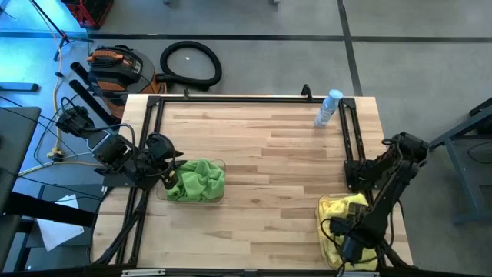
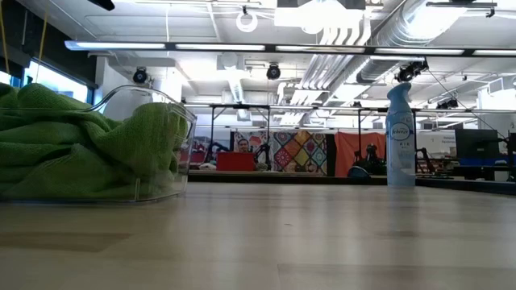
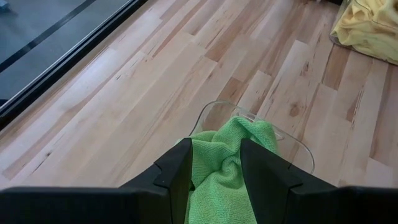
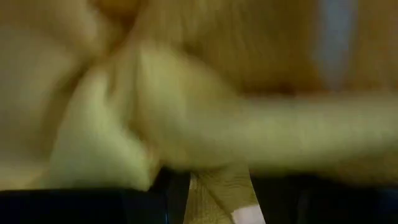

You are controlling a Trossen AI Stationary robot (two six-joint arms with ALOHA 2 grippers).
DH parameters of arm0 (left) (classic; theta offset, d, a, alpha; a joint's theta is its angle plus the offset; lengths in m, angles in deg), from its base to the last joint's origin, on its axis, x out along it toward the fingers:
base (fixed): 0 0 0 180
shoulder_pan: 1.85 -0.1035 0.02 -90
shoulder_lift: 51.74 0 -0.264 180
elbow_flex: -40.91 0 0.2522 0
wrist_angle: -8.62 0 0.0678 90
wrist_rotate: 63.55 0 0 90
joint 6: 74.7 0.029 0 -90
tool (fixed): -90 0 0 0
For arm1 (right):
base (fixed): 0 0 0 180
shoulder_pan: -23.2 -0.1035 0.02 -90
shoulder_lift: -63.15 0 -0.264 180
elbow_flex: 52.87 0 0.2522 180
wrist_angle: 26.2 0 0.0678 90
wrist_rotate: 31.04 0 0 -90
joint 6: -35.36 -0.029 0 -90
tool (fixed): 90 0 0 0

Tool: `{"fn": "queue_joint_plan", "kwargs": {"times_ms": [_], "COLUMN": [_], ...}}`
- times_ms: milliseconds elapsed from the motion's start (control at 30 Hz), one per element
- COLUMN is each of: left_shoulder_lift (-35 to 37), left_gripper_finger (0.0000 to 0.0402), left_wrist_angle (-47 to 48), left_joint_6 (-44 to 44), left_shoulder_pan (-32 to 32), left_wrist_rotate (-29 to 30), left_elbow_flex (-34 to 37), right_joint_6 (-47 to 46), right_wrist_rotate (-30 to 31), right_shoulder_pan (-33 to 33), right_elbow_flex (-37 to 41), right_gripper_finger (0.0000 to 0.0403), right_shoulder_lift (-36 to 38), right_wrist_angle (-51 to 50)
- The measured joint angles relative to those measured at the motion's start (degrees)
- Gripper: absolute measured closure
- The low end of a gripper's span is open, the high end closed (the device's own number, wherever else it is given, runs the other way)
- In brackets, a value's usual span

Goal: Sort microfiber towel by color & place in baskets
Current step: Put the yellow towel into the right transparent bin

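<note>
Green towels (image 1: 198,181) lie heaped in a clear basket (image 1: 223,185) at the table's left; they also fill the left of the low view (image 2: 72,149). My left gripper (image 1: 165,175) is at the heap's left side, part open over a green towel (image 3: 217,168). Yellow towels (image 1: 342,211) lie heaped in the other basket at the near right corner; its walls barely show. My right gripper (image 1: 350,248) is low at the near side of the yellow heap, part open in the yellow cloth (image 4: 217,186). A dark tip of my left gripper shows at the top left of the low view. My left gripper has its two fingers apart above the green towel (image 3: 214,186), coming from the table's left and slanting down. The towel's far part (image 3: 249,134) rests in the basket, against its clear rim (image 3: 298,149). My right gripper has a strip of yellow cloth (image 4: 217,193) between its two fingers; a white label (image 4: 245,214) shows on it. The view is blurred and filled by cloth, so which part of the towel it is and how it sits cannot be told.
A clear spray bottle (image 1: 328,108) stands at the far right of the table, also in the low view (image 2: 401,137). Black metal frames (image 1: 150,131) (image 1: 350,138) run along the table's left and right sides. Bare wood lies between the two baskets.
</note>
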Motion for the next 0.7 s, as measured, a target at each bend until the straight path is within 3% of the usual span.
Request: {"fn": "queue_joint_plan", "kwargs": {"times_ms": [133,300,500,700], "left_shoulder_lift": [0.0,0.0,0.0,0.0], "left_gripper_finger": [0.0277,0.0277,0.0277,0.0277], "left_wrist_angle": [0.0,0.0,0.0,0.0], "left_joint_6": [0.0,0.0,0.0,0.0], "left_shoulder_pan": [0.0,0.0,0.0,0.0], "left_wrist_rotate": [0.0,0.0,0.0,0.0], "left_elbow_flex": [0.0,0.0,0.0,0.0], "right_joint_6": [0.8,0.7,1.0,1.0], "right_wrist_rotate": [-2.1,-3.7,-2.7,-1.1], "right_shoulder_pan": [0.0,0.0,0.0,0.0], "right_elbow_flex": [8.6,11.3,5.7,-4.9], "right_gripper_finger": [0.0249,0.025,0.025,0.025], "right_shoulder_lift": [0.3,0.5,0.1,0.0], "right_wrist_angle": [9.6,11.1,5.7,-5.5]}}
